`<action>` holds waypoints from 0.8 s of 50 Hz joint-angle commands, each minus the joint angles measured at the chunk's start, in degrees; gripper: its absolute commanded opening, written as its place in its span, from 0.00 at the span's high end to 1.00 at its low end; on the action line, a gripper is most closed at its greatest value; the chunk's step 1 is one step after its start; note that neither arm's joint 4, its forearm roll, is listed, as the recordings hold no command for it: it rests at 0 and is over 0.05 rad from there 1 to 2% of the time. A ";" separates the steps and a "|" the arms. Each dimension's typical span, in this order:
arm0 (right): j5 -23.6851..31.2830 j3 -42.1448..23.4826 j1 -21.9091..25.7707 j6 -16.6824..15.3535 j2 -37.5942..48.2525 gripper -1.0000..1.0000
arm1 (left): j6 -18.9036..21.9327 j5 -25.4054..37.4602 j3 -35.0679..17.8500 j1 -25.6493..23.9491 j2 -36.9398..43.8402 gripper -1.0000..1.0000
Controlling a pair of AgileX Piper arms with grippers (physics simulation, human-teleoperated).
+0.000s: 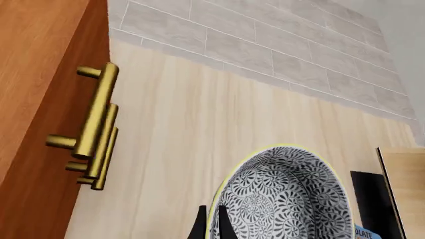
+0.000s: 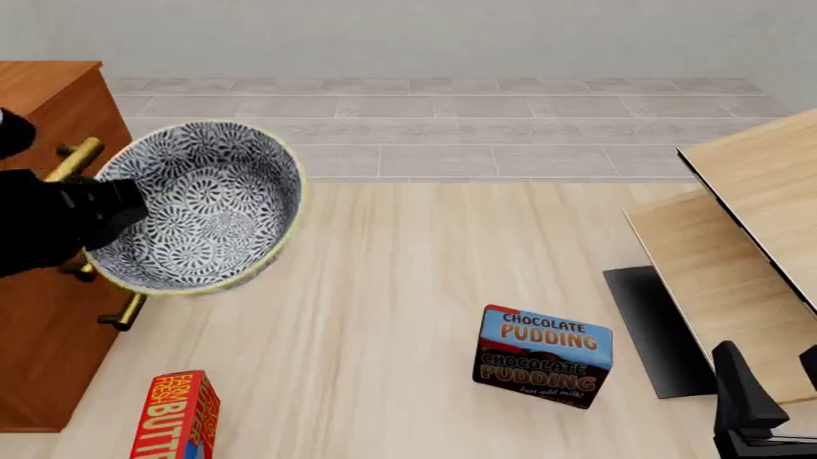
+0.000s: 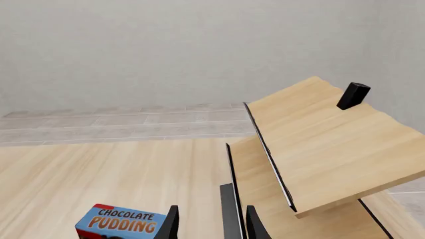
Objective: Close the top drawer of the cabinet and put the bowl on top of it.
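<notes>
My left gripper [image 1: 211, 220] is shut on the near rim of the bowl [image 1: 282, 199], a deep grey-and-white floral bowl with a cream rim. In the front view the bowl [image 2: 191, 206] hangs in the air, tilted, just right of the cabinet [image 2: 38, 86] and below its top. From the left wrist view the top drawer [image 1: 47, 50] looks flush with the two below it. The three brass handles [image 1: 98, 107] line up one behind another. My right gripper [image 3: 212, 224] stands open and holds nothing, low at the front right [image 2: 763, 421].
A chocolate pudding box [image 2: 542, 356] stands on the wood floor right of centre. A red butter box [image 2: 179, 416] lies by the cabinet's front corner. Pale light-wood furniture [image 2: 753, 220] with slanted panels fills the right side, close to my right gripper.
</notes>
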 commanded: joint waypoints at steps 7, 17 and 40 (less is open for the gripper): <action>-0.12 0.08 0.12 -0.34 0.02 0.00 | -2.54 9.56 -15.27 10.00 3.52 1.00; -0.20 0.16 0.34 -0.61 0.00 0.00 | -7.50 15.98 -26.90 15.50 6.74 1.00; -0.31 0.23 0.29 -0.18 0.05 0.00 | -11.18 25.73 -48.08 31.51 18.14 1.00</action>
